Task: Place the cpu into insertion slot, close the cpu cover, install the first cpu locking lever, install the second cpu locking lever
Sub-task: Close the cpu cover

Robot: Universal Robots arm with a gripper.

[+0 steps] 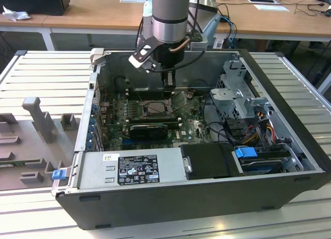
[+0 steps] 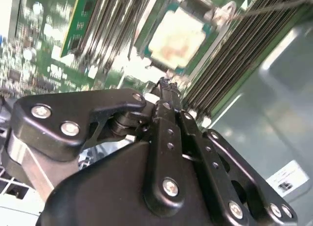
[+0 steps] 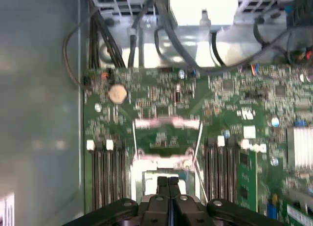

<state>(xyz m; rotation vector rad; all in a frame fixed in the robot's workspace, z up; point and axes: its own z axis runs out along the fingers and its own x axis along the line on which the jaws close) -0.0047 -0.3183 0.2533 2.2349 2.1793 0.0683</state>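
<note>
Jaws pressed together, gripping nothing, poised just above the chip [image 2: 176,35]. Probably light, stiff, fragile underneath; best held by opposite edges. Small, square, pale silvery top. Lying flat in the socket [image 2: 203,42] on the green board [image 3: 234,99], inside the open case [image 1: 170,203].
</note>
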